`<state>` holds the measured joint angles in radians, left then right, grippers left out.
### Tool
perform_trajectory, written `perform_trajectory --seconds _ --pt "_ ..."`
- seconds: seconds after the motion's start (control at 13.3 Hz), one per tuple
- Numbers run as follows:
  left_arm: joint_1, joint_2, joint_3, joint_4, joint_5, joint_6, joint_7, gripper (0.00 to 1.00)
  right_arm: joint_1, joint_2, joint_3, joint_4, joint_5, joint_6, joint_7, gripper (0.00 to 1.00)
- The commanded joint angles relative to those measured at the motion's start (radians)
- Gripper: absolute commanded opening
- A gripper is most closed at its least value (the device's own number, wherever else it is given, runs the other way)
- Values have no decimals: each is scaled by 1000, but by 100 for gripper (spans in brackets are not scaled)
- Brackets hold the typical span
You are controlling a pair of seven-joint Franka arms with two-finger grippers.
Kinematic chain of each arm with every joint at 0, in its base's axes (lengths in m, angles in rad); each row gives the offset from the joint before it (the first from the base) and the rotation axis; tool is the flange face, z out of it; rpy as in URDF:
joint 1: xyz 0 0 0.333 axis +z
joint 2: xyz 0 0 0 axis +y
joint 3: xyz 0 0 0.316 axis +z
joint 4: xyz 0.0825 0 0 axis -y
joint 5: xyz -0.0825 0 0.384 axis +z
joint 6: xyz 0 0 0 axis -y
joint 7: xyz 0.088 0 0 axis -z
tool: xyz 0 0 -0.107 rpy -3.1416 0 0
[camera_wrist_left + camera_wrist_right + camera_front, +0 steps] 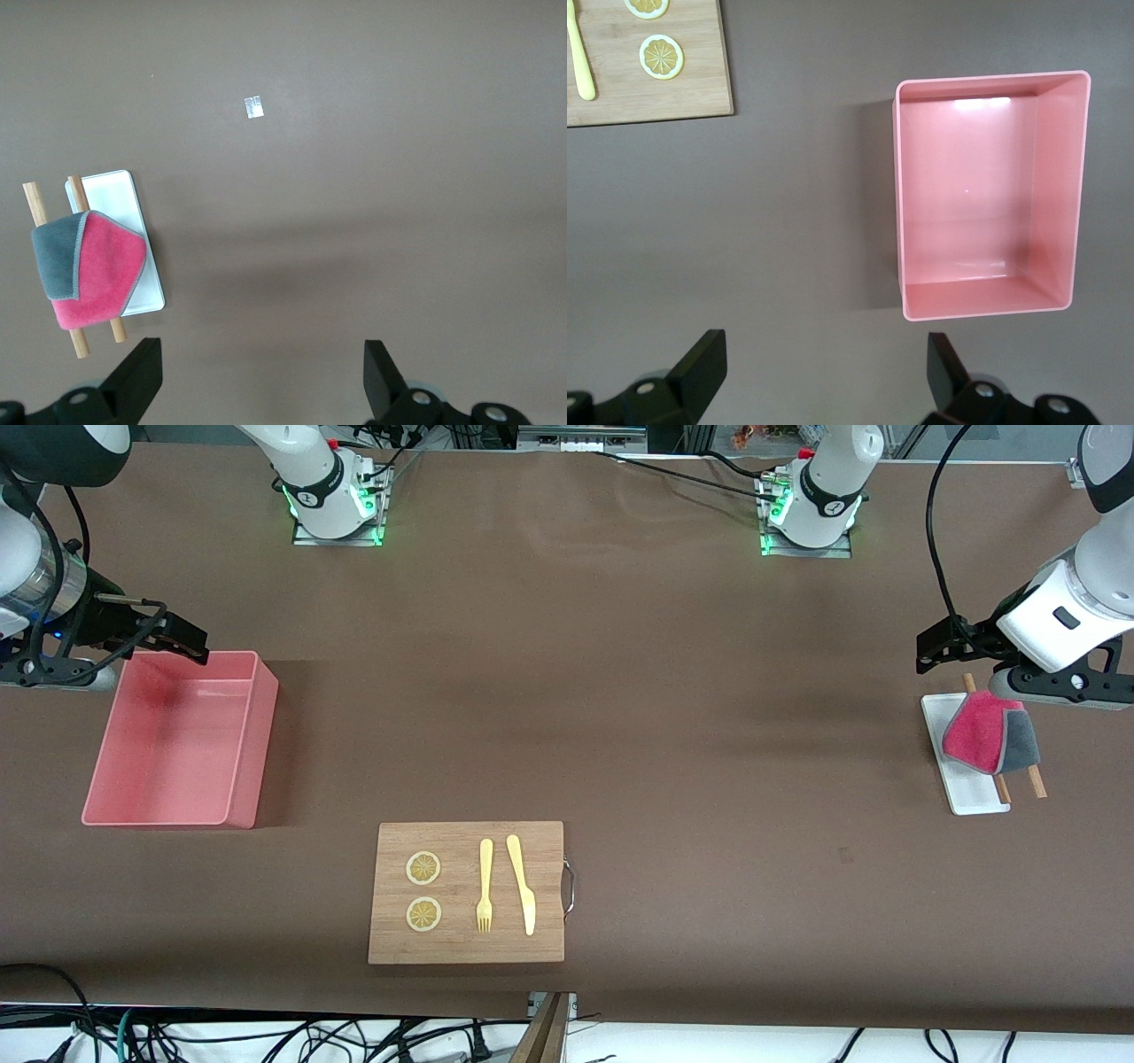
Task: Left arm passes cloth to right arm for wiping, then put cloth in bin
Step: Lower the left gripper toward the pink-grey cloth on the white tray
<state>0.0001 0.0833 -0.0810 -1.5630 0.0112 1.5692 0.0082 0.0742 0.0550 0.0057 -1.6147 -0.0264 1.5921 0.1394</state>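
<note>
left tool (930, 657): hanging with fingers wide apart, holding nothing, over the bench (620, 691) | cloth (988, 733): lying just beside it on sticks (1032, 779) and tray (970, 793) | right tool (182, 642): hanging wide apart, empty, over the bin (257, 753) edge

A wooden cutting board (467, 893) lies on the brown counter (620, 691), at the edge nearest the front camera. On it sit two lemon slices (423, 868), one nearer the camera than the other, with a yellow fork (485, 885) and a yellow knife (522, 883) beside them. At the left arm's end, a narrow white tray (968, 790) carries two wooden sticks (1034, 780).
</note>
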Motion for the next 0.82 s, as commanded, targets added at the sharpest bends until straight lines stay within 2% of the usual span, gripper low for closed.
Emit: perform_trajectory --seconds 0.0,0.75 --pt "4 3 1 24 -14 -34 21 100 -1 -11 5 4 -6 -6 -6 100" --pt "4 36 1 29 12 -52 24 100 2 -12 8 10 -7 -6 -7 100"
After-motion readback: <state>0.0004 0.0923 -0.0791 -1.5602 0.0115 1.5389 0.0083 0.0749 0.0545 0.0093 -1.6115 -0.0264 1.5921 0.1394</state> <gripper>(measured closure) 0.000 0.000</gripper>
